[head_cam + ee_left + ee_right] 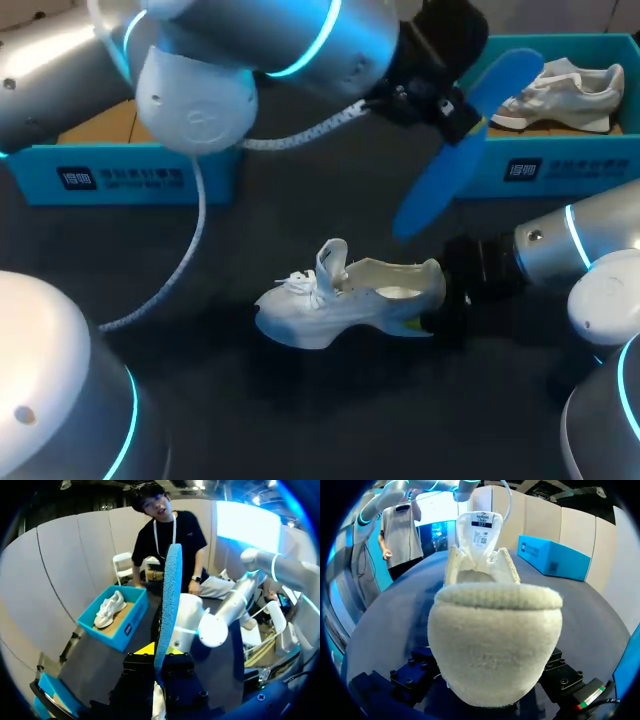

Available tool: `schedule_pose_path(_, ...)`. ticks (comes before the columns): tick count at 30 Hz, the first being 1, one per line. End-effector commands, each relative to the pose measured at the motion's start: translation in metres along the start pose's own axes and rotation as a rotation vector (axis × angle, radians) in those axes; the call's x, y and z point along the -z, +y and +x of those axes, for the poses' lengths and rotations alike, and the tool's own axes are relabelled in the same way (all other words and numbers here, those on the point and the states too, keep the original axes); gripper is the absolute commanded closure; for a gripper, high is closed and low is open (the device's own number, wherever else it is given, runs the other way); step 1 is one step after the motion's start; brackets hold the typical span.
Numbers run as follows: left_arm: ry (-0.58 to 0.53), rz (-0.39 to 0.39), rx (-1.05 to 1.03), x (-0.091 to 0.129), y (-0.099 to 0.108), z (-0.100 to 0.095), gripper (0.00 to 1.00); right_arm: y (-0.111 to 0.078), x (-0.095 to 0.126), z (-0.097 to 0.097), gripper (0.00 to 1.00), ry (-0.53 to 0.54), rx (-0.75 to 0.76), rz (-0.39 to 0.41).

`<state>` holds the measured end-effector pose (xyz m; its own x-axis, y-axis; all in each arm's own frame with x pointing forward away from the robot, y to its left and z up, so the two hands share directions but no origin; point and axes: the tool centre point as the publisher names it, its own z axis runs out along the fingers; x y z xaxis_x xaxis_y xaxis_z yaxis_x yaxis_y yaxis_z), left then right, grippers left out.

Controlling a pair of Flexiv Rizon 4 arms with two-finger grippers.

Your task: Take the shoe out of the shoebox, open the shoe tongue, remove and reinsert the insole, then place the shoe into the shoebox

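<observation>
My left gripper (460,112) pinches the blue insole (440,180), held high over the table. My right gripper (440,300) clamps the heel of the white sneaker (330,305), which is out on the table with its tongue (332,262) raised. Reinserting the insole and returning the sneaker to the shoebox (130,178) remain, I judge.

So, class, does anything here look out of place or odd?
The blue insole is out of the shoe, held in the air by the left gripper. The shoe's tongue stands straight up. Nothing looks damaged.
</observation>
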<state>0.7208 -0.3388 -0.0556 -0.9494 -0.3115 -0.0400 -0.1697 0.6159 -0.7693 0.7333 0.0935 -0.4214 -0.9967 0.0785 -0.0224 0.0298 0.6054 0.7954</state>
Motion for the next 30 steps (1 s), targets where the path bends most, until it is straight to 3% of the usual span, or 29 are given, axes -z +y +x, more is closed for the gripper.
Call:
schedule_pose_path(1,0.115,0.198,-0.006,0.021,0.008,-0.004,1.00,0.000,-0.006,0.001,1.00,-0.003,-0.001,0.006)
schedule_pose_path(8,0.224,0.299,-0.034,0.048,0.001,0.003,1.00,0.000,-0.006,0.001,1.00,-0.003,-0.001,0.006)
schedule_pose_path(28,0.224,0.299,-0.034,0.048,0.001,0.003,1.00,0.000,-0.006,0.001,1.00,-0.003,-0.001,0.006)
schedule_pose_path(30,0.262,0.328,0.044,0.058,-0.001,0.008,1.00,0.000,-0.006,0.001,1.00,-0.003,-0.001,0.006)
